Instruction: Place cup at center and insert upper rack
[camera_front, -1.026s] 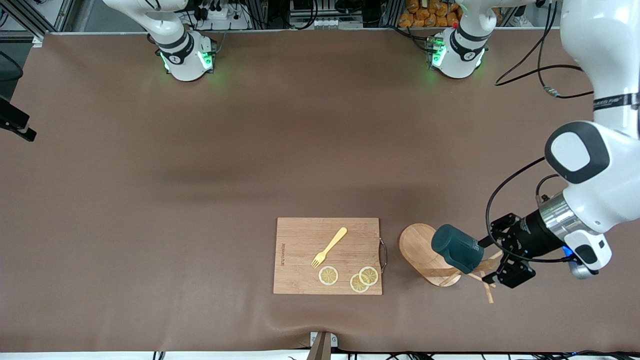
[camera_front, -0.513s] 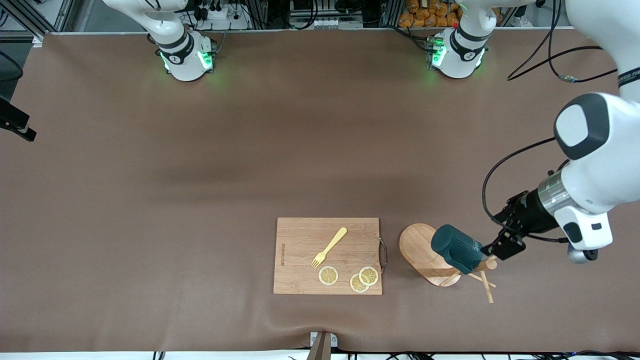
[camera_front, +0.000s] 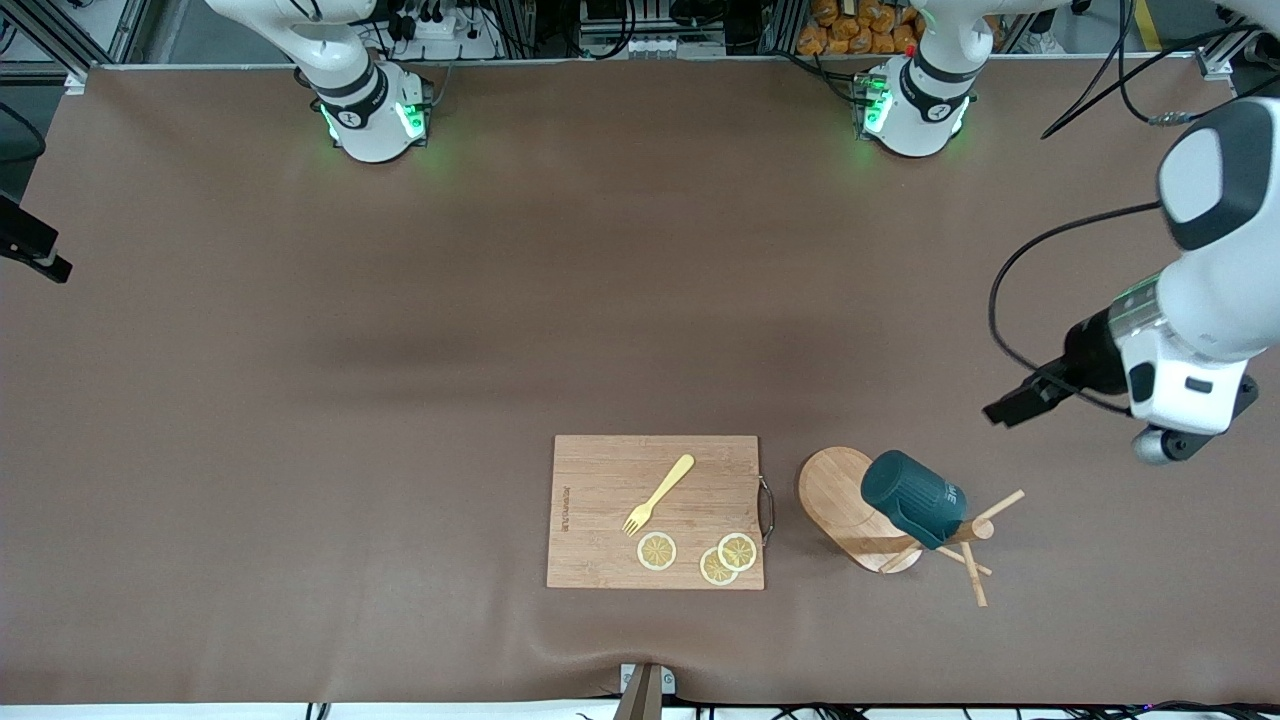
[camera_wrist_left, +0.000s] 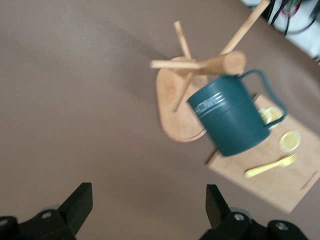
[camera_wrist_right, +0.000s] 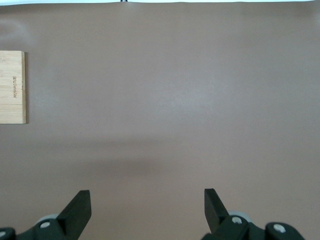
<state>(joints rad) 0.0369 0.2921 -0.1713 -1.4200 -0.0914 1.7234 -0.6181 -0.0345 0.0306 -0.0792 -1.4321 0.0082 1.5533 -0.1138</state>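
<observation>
The dark teal cup (camera_front: 910, 497) sits tilted with its mouth over a peg of the light wooden rack (camera_front: 835, 490), which stands on its oval base beside the cutting board, toward the left arm's end of the table. In the left wrist view the cup (camera_wrist_left: 232, 117) sits under the top of the rack's pole (camera_wrist_left: 222, 63). My left gripper (camera_front: 1005, 410) hovers open and empty over bare table, well apart from the cup, with nothing between its fingers (camera_wrist_left: 149, 197). My right gripper (camera_wrist_right: 147, 200) is open and empty, high over bare table.
A rectangular wooden cutting board (camera_front: 600, 470) lies near the front edge with a yellow fork (camera_front: 660, 493) and lemon slices (camera_front: 657, 551) on it. The right wrist view catches one end of that board (camera_wrist_right: 12, 87). Brown mat covers the table.
My left gripper has drawn back from the cup, rising and moving toward the back of the table. The cup stays on the rack. The right arm has not moved.
</observation>
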